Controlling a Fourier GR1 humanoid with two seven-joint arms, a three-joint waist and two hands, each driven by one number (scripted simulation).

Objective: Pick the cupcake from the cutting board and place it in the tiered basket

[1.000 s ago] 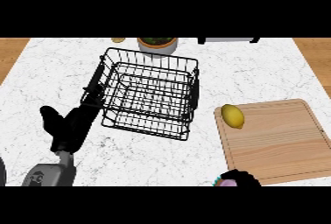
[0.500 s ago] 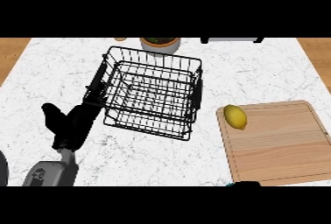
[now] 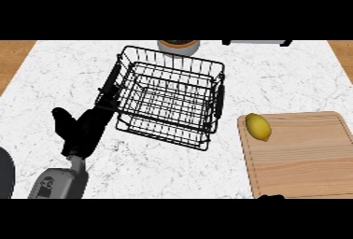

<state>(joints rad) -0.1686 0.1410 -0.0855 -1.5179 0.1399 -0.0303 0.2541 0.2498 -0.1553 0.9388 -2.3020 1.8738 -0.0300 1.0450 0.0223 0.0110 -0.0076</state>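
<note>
No cupcake shows anywhere. The pale wooden cutting board at the right of the white marble tabletop carries only one yellow lemon. One black wire tiered basket stands mid-tabletop, and the left hand lies released, fingers straight, just beside its left side. Of the right hand only a dark tip shows at the lower edge – I cannot tell its state. A cupcake would likely be light, soft and crumbly – best held low by the wrapper's sides.
</note>
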